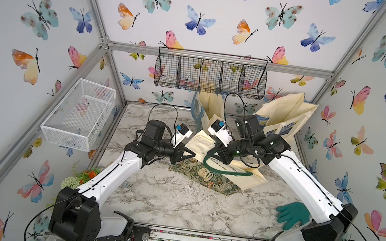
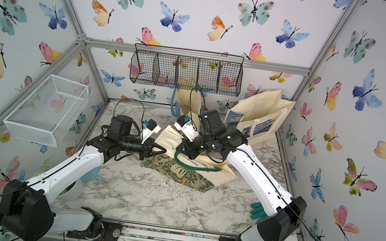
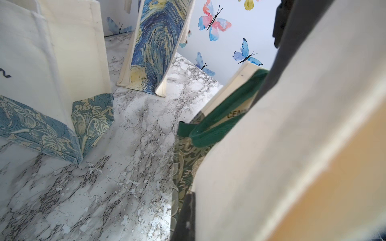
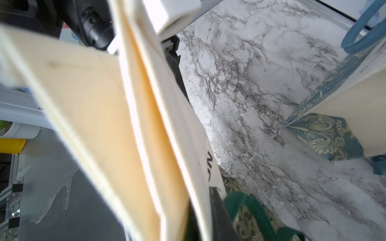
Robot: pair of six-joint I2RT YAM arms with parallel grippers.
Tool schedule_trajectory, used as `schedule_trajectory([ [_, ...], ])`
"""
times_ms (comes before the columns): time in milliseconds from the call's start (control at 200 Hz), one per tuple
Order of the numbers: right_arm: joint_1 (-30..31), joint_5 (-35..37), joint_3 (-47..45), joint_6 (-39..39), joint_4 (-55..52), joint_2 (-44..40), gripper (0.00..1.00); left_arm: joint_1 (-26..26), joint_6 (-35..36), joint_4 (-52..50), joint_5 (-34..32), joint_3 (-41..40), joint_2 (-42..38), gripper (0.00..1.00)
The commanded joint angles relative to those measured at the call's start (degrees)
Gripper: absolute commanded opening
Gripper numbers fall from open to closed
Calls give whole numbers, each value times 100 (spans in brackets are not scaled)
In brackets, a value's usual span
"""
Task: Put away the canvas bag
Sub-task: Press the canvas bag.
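Observation:
The canvas bag (image 1: 226,168) (image 2: 196,162) is cream with a green floral base and green handles (image 1: 220,171). It lies mid-table, its open end raised between both arms. My left gripper (image 1: 191,154) (image 2: 163,150) is shut on the bag's near rim; in the left wrist view cream canvas (image 3: 292,146) covers the gripper (image 3: 194,200), with one dark finger (image 3: 186,217) showing. My right gripper (image 1: 215,152) (image 2: 182,149) is shut on the opposite rim; the right wrist view shows canvas (image 4: 125,125) pinched in the gripper (image 4: 206,200) beside a green handle (image 4: 250,208).
A cream bag with a blue floral base (image 1: 210,108) (image 3: 41,83) stands at the back under a black wire basket (image 1: 209,76). A starry-print bag (image 1: 287,116) leans at back right. A white wire basket (image 1: 80,113) hangs left. A green glove (image 1: 292,214) lies front right, a plant (image 1: 84,177) front left.

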Motion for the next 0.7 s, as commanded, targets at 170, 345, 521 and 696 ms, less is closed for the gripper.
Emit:
schedule_trajectory([
  [170, -8, 56, -223, -52, -581, 10, 2, 76, -498, 964, 864, 173, -223, 58],
  [345, -10, -112, -366, -41, -517, 124, 2, 76, -709, 1229, 1222, 250, -257, 60],
  [521, 3, -481, -229, -89, -539, 250, 2, 72, -789, 1313, 1424, 321, -103, 60],
  [696, 220, -835, -186, -187, -606, 370, 2, 67, -787, 1358, 1458, 351, 39, 60],
])
